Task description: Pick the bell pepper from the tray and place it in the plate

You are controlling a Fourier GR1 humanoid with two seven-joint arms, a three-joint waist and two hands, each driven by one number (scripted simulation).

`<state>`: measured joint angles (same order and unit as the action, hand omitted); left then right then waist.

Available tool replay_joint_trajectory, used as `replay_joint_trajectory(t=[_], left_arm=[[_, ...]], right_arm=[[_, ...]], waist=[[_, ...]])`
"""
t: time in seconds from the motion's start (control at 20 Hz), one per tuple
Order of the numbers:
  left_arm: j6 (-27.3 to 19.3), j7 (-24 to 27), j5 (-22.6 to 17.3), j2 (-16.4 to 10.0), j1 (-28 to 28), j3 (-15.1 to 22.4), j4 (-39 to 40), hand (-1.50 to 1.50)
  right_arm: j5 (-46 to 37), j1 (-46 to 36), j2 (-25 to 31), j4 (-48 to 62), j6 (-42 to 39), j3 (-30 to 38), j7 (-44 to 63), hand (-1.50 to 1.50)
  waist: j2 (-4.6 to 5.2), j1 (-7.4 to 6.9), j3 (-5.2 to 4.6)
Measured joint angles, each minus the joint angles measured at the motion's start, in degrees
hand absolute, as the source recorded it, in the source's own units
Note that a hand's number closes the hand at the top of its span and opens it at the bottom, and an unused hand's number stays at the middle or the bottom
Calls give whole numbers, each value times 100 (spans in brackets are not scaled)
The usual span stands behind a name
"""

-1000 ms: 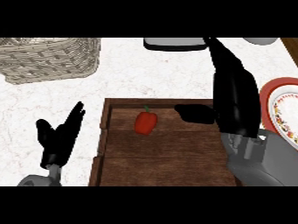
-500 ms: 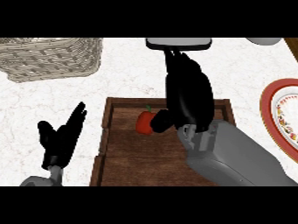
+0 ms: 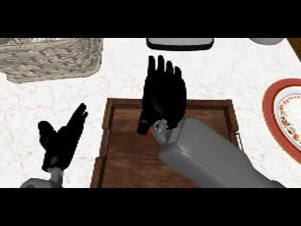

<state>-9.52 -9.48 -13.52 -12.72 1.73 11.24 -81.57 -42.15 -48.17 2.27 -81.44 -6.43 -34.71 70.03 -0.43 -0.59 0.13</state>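
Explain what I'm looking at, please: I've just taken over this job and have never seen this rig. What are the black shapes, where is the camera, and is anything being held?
You have one view, taken from the robot's head and looking steeply down at a marble counter. The two grey forearms with black hands coming in from the bottom are the robot's own. The left hand shows at lower left, open with fingers up, resting. The right hand lies stretched over the wooden tray, fingers straight. Only a red sliver of the bell pepper shows beneath its palm, and the hand already holds it. The red-rimmed plate, where the pepper belongs, sits at the right edge. A wicker basket stands at upper left.
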Motion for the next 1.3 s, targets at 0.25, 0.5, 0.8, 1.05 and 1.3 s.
replay_joint_trajectory(t=[0.25,0.5,0.8,1.05,1.3], left_arm=[[32,-26,26,-7,-43,2,-76,0],[50,-137,31,20,-36,5,-107,0],[108,-125,32,26,-74,-22,-143,0],[175,-62,40,20,-87,-51,-107,0],[196,-58,59,38,-82,-76,-75,0]], right_arm=[[285,-23,-80,386,40,-57,74,-150],[532,-18,-101,580,207,-386,134,-150],[619,-183,-104,1033,351,-615,144,-150],[594,-250,-100,1381,395,-705,141,-150],[653,-172,-100,1534,452,-784,122,-150]], waist=[[11,-49,2],[18,-69,2],[14,-82,3],[12,-67,6],[10,-43,11]])
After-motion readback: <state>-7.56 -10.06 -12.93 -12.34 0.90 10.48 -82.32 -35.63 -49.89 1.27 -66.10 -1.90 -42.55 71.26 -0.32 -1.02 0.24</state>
